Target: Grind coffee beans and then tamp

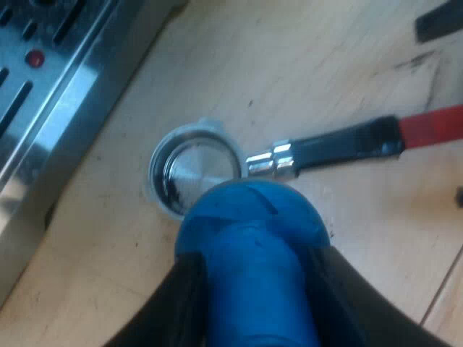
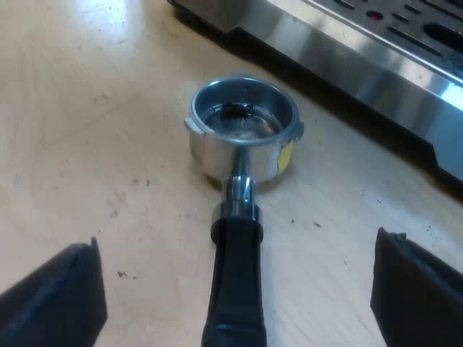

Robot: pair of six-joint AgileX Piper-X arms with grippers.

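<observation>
The metal holder [image 2: 244,130] lies on the wooden table by the espresso machine's base, its basket empty but for dark traces. Its dark handle [image 1: 340,144] ends in red [image 1: 434,124]. My left gripper [image 1: 253,296] is shut on the blue tamper [image 1: 249,217], which hovers well above the basket's rim [image 1: 192,137], off to one side. My right gripper [image 2: 239,296] stands open, with one finger [image 2: 58,296] on each side of the handle [image 2: 235,275] and neither touching it.
The espresso machine's steel drip tray [image 1: 51,94], with slots and a small red dot [image 2: 374,14], runs close beside the basket. A black piece [image 1: 441,22] shows beyond the handle's red end. Bare wooden table [image 2: 87,144] surrounds the holder.
</observation>
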